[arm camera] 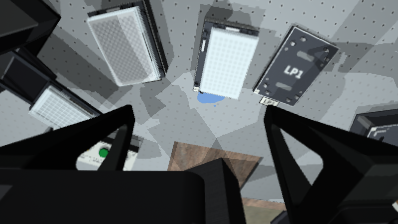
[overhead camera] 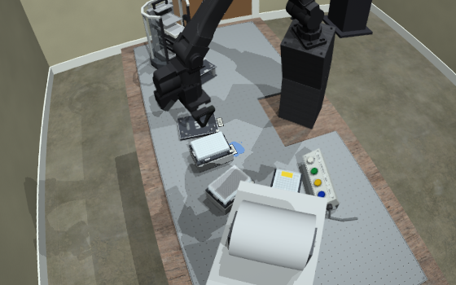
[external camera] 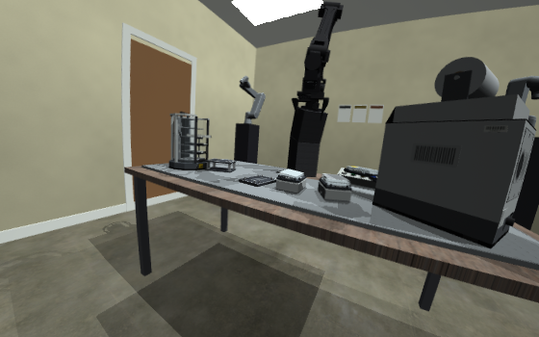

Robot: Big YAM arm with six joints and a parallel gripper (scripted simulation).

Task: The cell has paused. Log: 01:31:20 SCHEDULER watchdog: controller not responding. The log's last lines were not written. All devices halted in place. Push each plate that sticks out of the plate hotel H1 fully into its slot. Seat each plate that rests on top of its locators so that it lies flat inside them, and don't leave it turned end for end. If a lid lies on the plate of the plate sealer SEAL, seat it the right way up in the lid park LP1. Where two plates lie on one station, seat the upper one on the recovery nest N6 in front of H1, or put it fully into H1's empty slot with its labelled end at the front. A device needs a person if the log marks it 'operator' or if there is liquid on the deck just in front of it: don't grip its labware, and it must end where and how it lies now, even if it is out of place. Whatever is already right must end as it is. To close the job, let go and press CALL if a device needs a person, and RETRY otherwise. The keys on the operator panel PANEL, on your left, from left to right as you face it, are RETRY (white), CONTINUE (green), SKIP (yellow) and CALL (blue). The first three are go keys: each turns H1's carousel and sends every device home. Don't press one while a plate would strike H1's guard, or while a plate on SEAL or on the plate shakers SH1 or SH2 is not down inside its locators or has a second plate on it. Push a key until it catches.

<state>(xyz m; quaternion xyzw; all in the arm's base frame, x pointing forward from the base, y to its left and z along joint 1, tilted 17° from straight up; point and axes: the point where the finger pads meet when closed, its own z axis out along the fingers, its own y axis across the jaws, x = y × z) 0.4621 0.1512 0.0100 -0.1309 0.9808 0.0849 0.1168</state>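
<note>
My gripper (overhead camera: 203,118) (arm camera: 199,112) is open and empty, hanging above the dark lid park LP1 (overhead camera: 190,129) (arm camera: 295,70) (external camera: 257,180). Beside LP1 a white plate (overhead camera: 210,146) (arm camera: 227,62) lies on a shaker, with a blue puddle (overhead camera: 238,148) (arm camera: 210,98) on the deck right at it. A greyer plate (overhead camera: 230,186) (arm camera: 127,45) sits on the second shaker and looks skewed. A plate with a yellow label (overhead camera: 287,180) (arm camera: 57,110) lies on the sealer's stage. The plate hotel H1 (overhead camera: 160,32) (external camera: 189,142) stands at the far end.
The big sealer SEAL (overhead camera: 272,236) (external camera: 451,164) fills the near end. The panel PANEL (overhead camera: 329,179) carries white (overhead camera: 310,160), green (overhead camera: 313,171) (arm camera: 103,152), yellow (overhead camera: 317,181) and blue (overhead camera: 321,194) keys. Nest N6 (external camera: 222,165) stands before H1. My arm's black pedestal (overhead camera: 304,77) stands at the right.
</note>
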